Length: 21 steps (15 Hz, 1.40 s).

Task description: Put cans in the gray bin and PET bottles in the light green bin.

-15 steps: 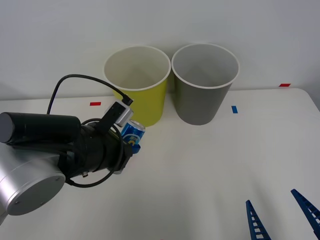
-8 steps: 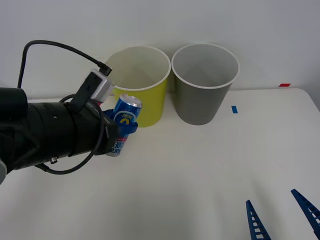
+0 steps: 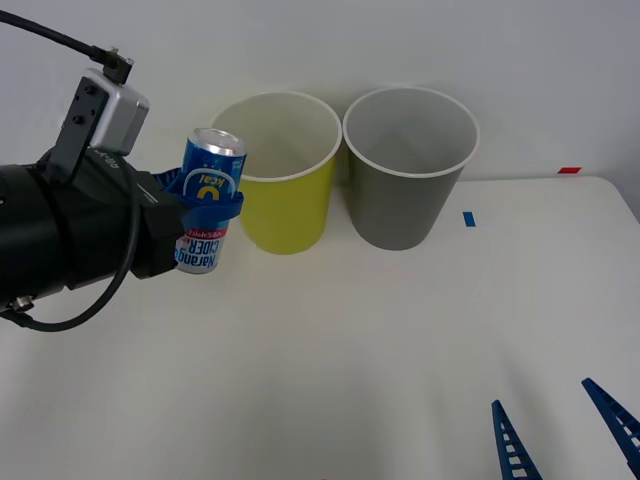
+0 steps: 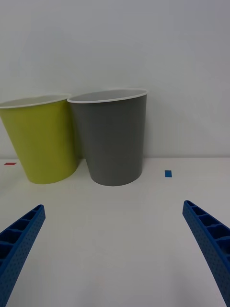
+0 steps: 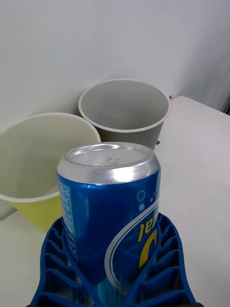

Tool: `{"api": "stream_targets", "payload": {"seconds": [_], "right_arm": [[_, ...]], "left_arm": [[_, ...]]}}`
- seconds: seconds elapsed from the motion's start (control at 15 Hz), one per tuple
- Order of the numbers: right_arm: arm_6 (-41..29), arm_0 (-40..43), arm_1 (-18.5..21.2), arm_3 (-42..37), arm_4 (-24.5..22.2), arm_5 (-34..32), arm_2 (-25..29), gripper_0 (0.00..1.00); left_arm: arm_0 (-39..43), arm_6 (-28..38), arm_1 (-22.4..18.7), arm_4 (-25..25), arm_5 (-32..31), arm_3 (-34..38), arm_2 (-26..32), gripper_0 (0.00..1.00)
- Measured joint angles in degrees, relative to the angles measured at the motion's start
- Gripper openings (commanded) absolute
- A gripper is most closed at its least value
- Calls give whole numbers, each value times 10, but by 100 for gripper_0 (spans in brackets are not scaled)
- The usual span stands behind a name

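"CIDER" and "kcal" on the blue can [image 3: 207,203]; stamped digits "14" on its silver lid [image 5: 108,160].

Front cam high, wrist cams low; all share gray bin [image 3: 409,165].

white table [image 3: 400,330], red and blue tape marks [image 3: 468,218]

L gripper [image 3: 205,205] raised, clamped; R gripper [image 3: 565,425] low, spread.
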State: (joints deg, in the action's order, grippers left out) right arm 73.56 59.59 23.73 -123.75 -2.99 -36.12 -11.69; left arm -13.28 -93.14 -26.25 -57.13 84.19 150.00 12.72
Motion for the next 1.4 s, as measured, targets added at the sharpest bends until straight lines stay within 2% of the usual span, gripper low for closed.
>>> {"api": "stream_targets", "payload": {"seconds": [0.33,0.8,0.93,1.2,1.4], "right_arm": [[0,0,0,0,0,0,0,100],[0,0,0,0,0,0,0,100],[0,0,0,0,0,0,0,100],[0,0,0,0,0,0,0,100],[0,0,0,0,0,0,0,100]], "left_arm": [[-20,0,36,-10,-3,0,58,0],[-148,15,27,-24,22,-2,92,0],[-156,19,31,-25,22,-5,95,0],[-161,19,66,-20,15,-19,90,0],[-168,18,70,16,-53,-59,48,0]]}}
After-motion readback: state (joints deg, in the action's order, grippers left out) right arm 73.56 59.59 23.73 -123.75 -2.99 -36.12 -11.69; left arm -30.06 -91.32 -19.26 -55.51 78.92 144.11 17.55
